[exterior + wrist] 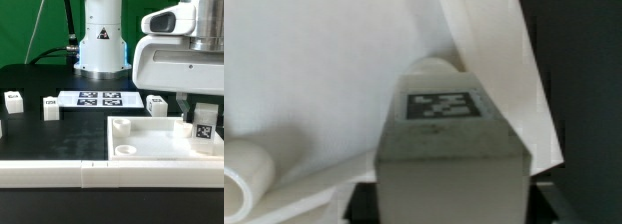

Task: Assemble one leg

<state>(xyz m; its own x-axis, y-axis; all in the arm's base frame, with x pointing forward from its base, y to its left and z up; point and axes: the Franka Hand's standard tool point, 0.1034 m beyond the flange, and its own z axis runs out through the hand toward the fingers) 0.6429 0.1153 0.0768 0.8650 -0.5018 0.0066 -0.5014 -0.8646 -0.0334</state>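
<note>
Clamped around the leg (203,131), the hand (203,120) hangs at the exterior view's right, its two dark fingers (190,106) pressed to opposite sides of the small white block, with no gap showing between fingers and block. The leg stands upright in that grip, its black-and-white tag facing the exterior camera.

It sits over the large white panel (150,146), in the part of the panel toward the exterior view's right and close to the raised rim there. Whether its lower end touches the panel floor or hovers just above it cannot be told.

In the wrist view the leg (446,150) fills the middle of the picture, with its tag on the face turned toward the camera. The hand (446,195) shows only as dark slivers at either side of the block. The panel's rim (491,60) runs as a white slanted band just beside the leg, and part of a round corner socket (242,170) shows at the picture's edge.

Elsewhere on the dark surface (30,130), four more small white blocks lie loose: one (13,99) partly cut off at the exterior view's left edge, one far to the left, one (50,106) nearer the middle, and one (157,103) just behind the panel. The marker board (98,98) lies flat between them, in front of the robot's base (103,45). Long white bars (50,173) run along the near edge.
</note>
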